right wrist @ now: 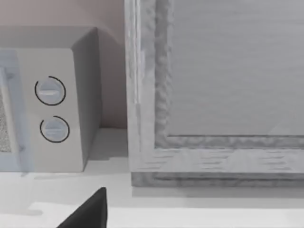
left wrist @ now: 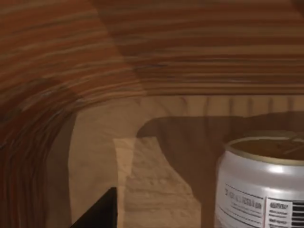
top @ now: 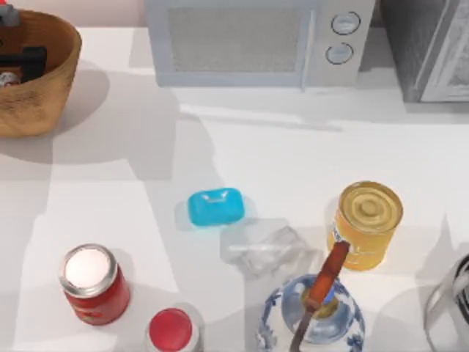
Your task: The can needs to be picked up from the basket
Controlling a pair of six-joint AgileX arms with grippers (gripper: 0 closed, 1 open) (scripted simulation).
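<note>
Wicker walls of the basket (top: 44,81) surround the left gripper (top: 22,60), lowered inside beside the can (left wrist: 261,183), which stands upright on the basket floor, not yet lifted. Whether its fingers are wide or closed I cannot tell. Grasping and raising remain. The right arm (top: 451,304) sits parked at the worktop's right edge.

My left gripper (top: 22,60): matte black, blocky body with a small grey-and-red fitting above it at the top view's upper left; one black, flat-faced, wedge-shaped finger (left wrist: 97,213) juts into the left wrist view. My right arm (top: 453,301): out of the top view. One matching black angular finger (right wrist: 88,211) shows in the right wrist view.
</note>
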